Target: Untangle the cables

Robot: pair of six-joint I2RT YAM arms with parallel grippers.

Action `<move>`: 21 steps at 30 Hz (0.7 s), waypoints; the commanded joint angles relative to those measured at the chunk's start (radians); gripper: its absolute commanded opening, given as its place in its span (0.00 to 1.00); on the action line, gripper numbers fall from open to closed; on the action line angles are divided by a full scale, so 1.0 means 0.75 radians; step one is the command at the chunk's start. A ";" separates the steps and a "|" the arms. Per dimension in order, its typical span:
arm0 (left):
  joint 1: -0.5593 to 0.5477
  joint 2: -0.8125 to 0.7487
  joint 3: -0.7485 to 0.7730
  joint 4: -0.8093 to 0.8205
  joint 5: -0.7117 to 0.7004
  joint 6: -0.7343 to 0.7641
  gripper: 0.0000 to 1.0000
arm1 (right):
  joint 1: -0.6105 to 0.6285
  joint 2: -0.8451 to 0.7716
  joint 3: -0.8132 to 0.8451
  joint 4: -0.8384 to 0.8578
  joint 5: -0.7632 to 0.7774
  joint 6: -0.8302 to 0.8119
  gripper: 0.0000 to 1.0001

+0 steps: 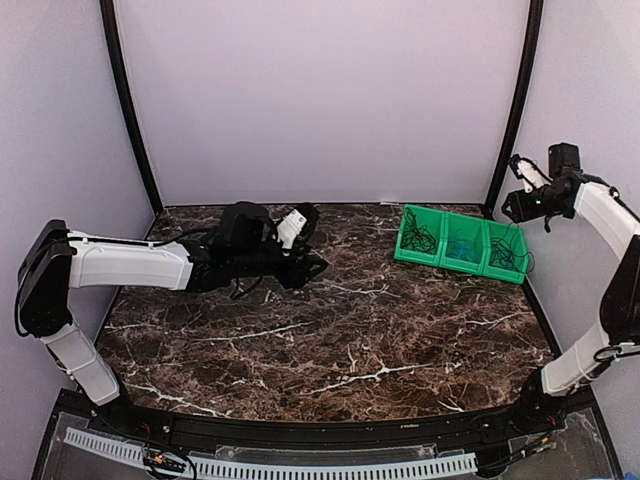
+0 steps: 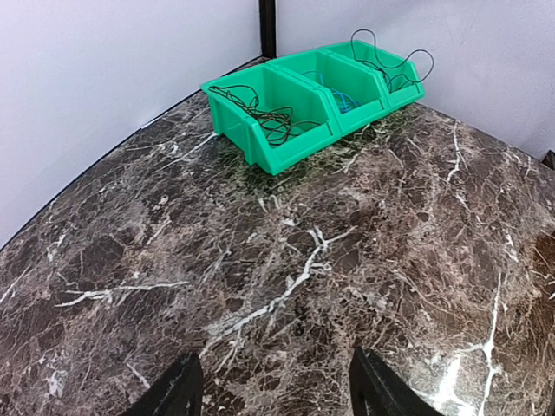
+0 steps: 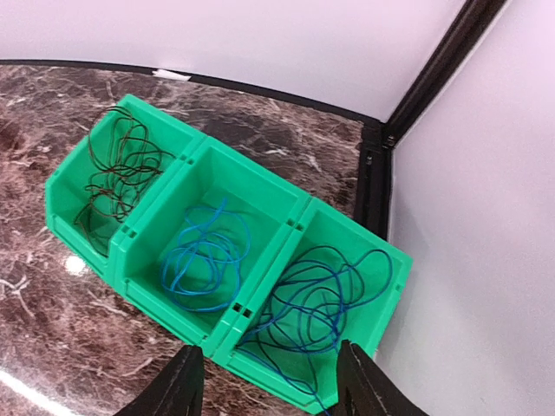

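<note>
The cables lie sorted in a row of three green bins (image 3: 260, 227) at the back right of the table. A black cable (image 3: 117, 178) fills the left bin, a bright blue one (image 3: 201, 256) the middle bin, and a dark blue one (image 3: 325, 303) the right bin, with one strand over its front rim. My right gripper (image 3: 270, 386) hangs open above the bins, holding nothing, and shows high at the right (image 1: 510, 208) in the top view. My left gripper (image 2: 273, 388) is open and empty over bare marble left of centre (image 1: 315, 245), facing the bins (image 2: 282, 152).
The dark marble table (image 1: 330, 340) is enclosed by pale walls with black corner posts (image 1: 130, 110). The bins (image 1: 455, 266) sit close to the right wall and its post (image 3: 377, 173).
</note>
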 commanded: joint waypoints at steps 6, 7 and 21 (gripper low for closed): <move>-0.004 -0.025 0.038 -0.052 -0.055 -0.016 0.61 | -0.149 0.079 -0.133 -0.118 0.296 -0.017 0.55; -0.004 -0.029 0.036 -0.052 -0.050 -0.016 0.61 | -0.171 0.101 -0.138 -0.136 0.296 -0.020 0.55; -0.004 -0.033 0.029 -0.043 0.010 -0.011 0.61 | -0.232 0.318 -0.088 -0.125 0.166 -0.009 0.00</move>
